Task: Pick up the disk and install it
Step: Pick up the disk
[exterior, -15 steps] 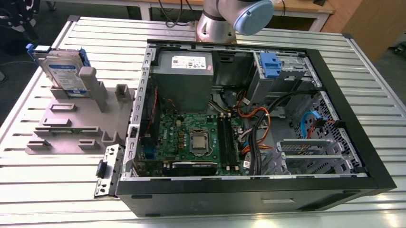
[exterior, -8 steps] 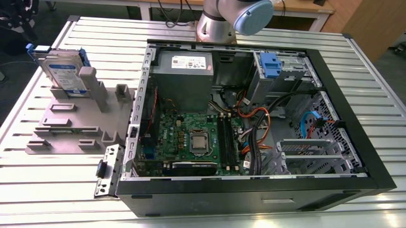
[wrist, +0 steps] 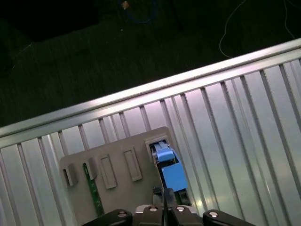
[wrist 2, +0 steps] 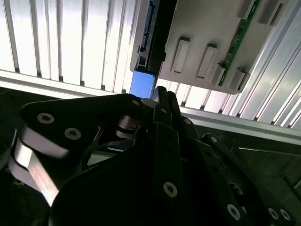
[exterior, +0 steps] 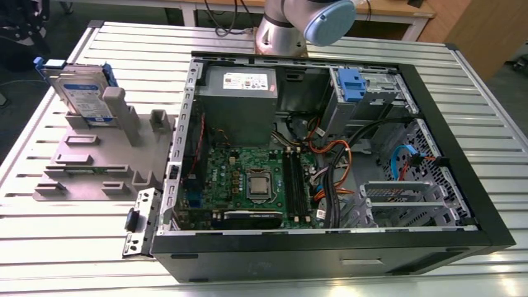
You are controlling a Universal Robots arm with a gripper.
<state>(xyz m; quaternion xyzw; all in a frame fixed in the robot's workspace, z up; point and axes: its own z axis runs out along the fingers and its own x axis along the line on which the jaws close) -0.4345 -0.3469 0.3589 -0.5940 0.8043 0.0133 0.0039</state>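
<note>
The disk [exterior: 83, 93] stands on edge in a slot of the grey holder [exterior: 91, 167] at the exterior view's left, its white-and-blue label facing out and its blue bracket around it. In both wrist views I look down on its blue bracket end [wrist: 170, 170] [wrist 2: 142, 84]. My gripper [wrist: 164, 197] [wrist 2: 165, 100] hangs above that end, apart from it. Its fingers are pressed together with nothing between them, so it is shut.
An open computer case [exterior: 462, 142] lies on the slatted metal table [exterior: 66, 247] at the exterior view's right, with a grey power supply [exterior: 239, 93], a motherboard [exterior: 256, 182], cables and a blue latch [exterior: 350, 83] by the drive cage. The arm's base [exterior: 289, 28] stands behind the case.
</note>
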